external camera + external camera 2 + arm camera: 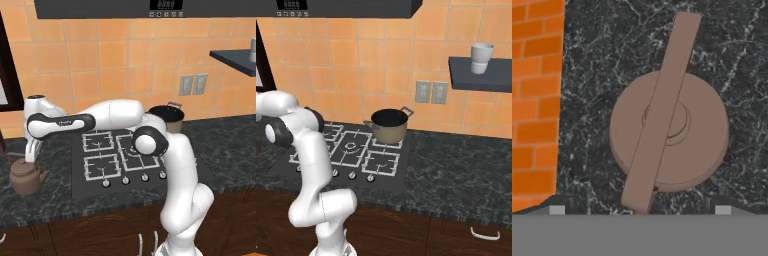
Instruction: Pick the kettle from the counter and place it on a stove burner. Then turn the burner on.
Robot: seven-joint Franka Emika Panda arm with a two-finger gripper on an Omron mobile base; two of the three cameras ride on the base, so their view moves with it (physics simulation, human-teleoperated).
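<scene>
The brown-copper kettle (pixel 25 177) stands on the dark marbled counter (pixel 225 145) just left of the black cooktop (pixel 150 184). My gripper (pixel 30 157) hangs straight above it, open and holding nothing. In the hand view I look down on the kettle (pixel 702 130), its flat handle crossing the lid diagonally, and the gripper (pixel 639 210) straddles the handle's lower end with its fingertips (pixel 557 210) wide apart. A small stove burner (pixel 101 167) lies at the cooktop's front left, and another burner (pixel 381 162) is seen from the right side.
An olive stockpot (pixel 167 117) occupies the rear right burner. Silver knobs (pixel 125 180) line the cooktop's front edge. The orange tiled wall (pixel 534 100) rises close behind the kettle. A shelf (pixel 481 75) holds a white mug (pixel 482 57) at the right.
</scene>
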